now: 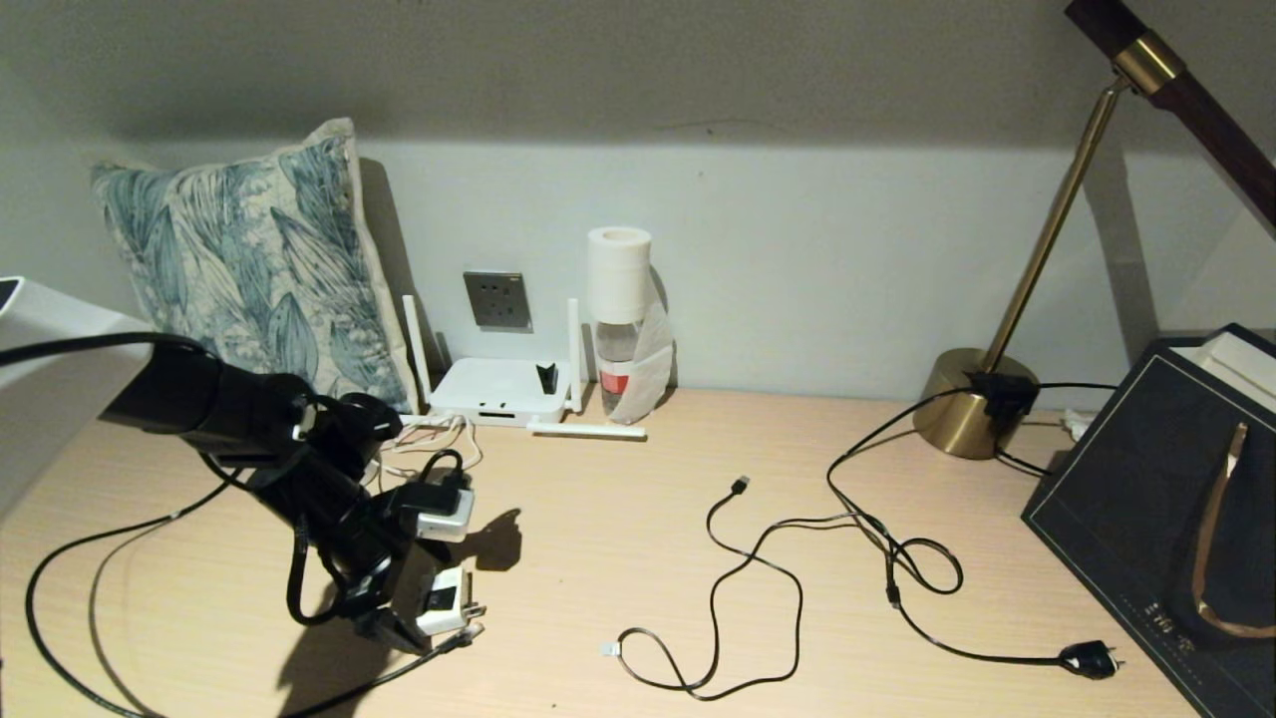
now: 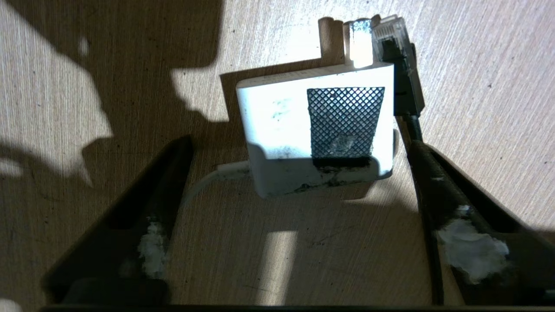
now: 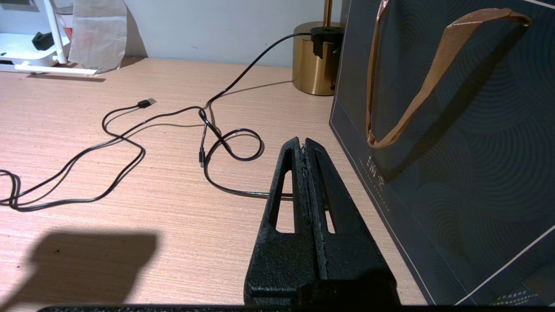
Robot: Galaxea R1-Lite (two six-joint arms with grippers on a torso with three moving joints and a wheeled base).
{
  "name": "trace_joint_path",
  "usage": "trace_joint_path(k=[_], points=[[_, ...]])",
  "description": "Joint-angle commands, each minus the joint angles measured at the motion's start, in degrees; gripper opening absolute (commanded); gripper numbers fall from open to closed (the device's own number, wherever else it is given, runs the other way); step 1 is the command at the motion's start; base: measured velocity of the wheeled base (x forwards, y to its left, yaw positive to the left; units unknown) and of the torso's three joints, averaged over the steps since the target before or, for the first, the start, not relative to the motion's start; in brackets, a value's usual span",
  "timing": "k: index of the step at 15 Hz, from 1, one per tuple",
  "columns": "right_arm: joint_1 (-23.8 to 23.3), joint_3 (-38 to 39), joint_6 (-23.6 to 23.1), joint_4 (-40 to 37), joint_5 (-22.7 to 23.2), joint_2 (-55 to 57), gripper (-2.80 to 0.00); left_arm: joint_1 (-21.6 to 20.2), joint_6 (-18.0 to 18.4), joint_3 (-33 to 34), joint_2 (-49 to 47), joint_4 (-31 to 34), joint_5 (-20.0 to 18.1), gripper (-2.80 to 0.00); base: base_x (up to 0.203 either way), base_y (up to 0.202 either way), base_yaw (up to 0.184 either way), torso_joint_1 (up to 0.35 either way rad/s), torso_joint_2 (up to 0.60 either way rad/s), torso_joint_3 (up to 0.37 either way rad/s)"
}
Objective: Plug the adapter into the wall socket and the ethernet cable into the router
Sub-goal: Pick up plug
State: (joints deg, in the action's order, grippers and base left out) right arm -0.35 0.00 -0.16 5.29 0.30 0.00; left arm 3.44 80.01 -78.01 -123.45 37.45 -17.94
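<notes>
Nearby, left gripper (image 2: 299,208) spread wide, poised over the adapter (image 2: 318,134) lying on the desk (image 1: 638,558), ethernet cable (image 2: 401,73) just beside. Further off, right gripper (image 3: 305,145) clenched, empty. Farthest, router (image 1: 498,391) beneath the wall socket (image 1: 496,299).

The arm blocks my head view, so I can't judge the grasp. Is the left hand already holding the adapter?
Observer: No. The left hand is open; the adapter lies on the table between its fingers, with neither visibly touching it.
Operator: Anything crowding it?
Observer: The ethernet cable has its clear connector right beside the adapter's prong end, and the cable runs along one finger.
Operator: And the right hand?
Observer: The right hand is shut and empty, beside the dark gift bag.
</notes>
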Motion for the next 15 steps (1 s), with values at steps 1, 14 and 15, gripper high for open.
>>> trace_joint_path(k=[1, 14, 15], points=[[0.0, 2.0, 0.0, 0.1, 0.0, 0.1, -2.8, 0.1, 0.2, 0.0, -0.4, 0.3, -0.1, -2.8, 0.0, 0.0, 0.0, 0.0, 0.0, 0.0], [0.0, 2.0, 0.0, 0.1, 0.0, 0.1, -2.8, 1.1, -3.4, 0.0, 2.3, 1.9, -1.0, -2.8, 0.0, 0.0, 0.0, 0.0, 0.0, 0.0], [0.0, 2.0, 0.0, 0.1, 0.0, 0.1, -2.8, 1.4, -5.0, -0.2, 3.9, 3.7, -2.9, -2.8, 0.0, 0.0, 0.0, 0.0, 0.0, 0.0]])
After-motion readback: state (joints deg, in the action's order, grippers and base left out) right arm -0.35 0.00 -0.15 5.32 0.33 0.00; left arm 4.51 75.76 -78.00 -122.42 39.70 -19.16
